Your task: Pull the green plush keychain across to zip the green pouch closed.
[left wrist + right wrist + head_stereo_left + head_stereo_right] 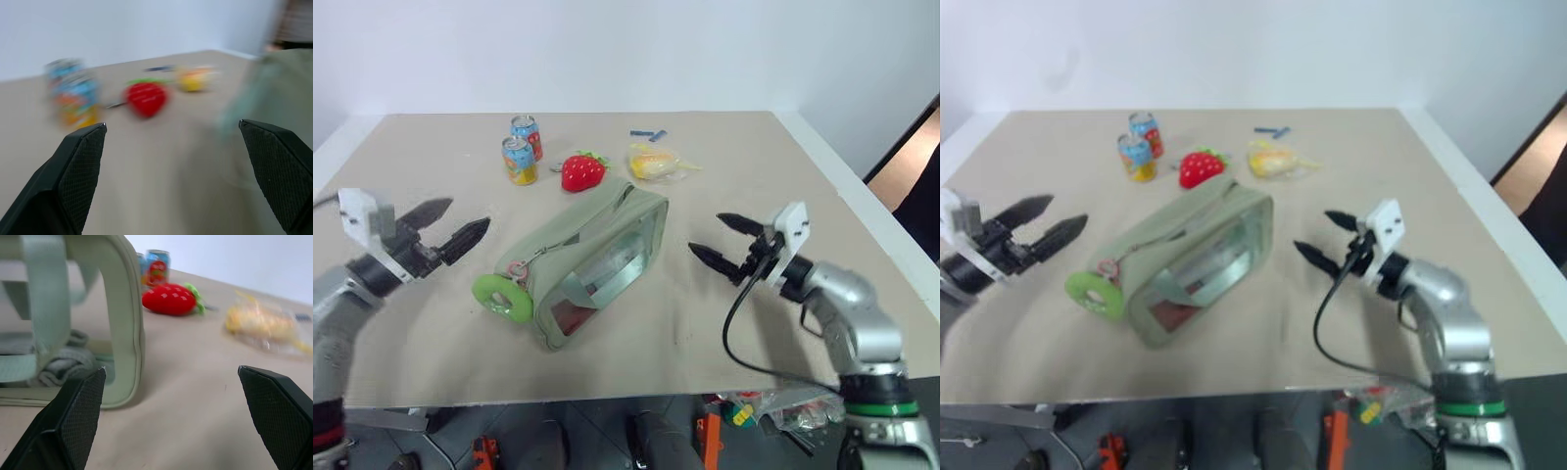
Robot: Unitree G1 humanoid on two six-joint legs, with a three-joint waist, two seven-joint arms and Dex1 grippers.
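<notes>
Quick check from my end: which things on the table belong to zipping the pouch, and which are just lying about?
For the job:
- green plush keychain
- green pouch

Lying about:
- red plush strawberry
- two drink cans
- yellow packet
- small blue object at the far edge

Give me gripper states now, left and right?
Left gripper: open, holding nothing.
Right gripper: open, holding nothing.

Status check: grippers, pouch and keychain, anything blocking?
Left gripper and right gripper open, empty, flanking the green pouch. Green plush keychain at pouch's left-arm end, untouched. Red plush strawberry and cans lie beyond; path clear.
</notes>
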